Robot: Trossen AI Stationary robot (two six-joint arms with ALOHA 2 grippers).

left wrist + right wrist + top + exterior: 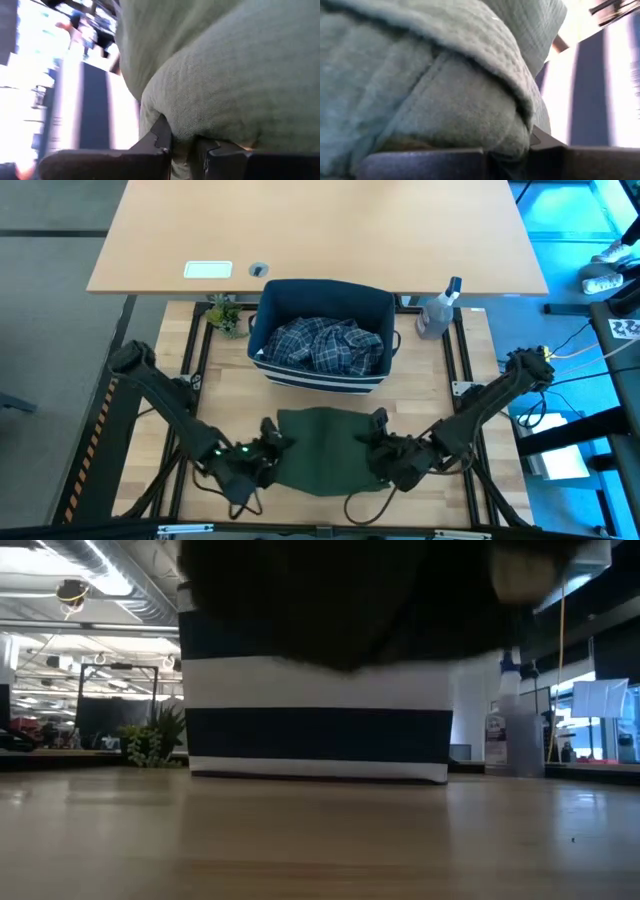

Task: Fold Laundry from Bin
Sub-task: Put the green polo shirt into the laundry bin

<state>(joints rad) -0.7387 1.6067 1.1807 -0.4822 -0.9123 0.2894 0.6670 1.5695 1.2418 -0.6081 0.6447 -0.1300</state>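
No legible text or labels anywhere.

The dark olive-green cloth garment (240,80) had a matt, waffle-like weave, soft and slightly fuzzy. The blue-and-white plaid shirt (330,346) was thin, crumpled woven cloth. The boxy navy-blue fabric bin with white stripes (318,715) looked matt and stiff. The pale wooden worktop (320,830) was smooth with a faint sheen. The clear plastic spray bottle (508,730) was glossy.
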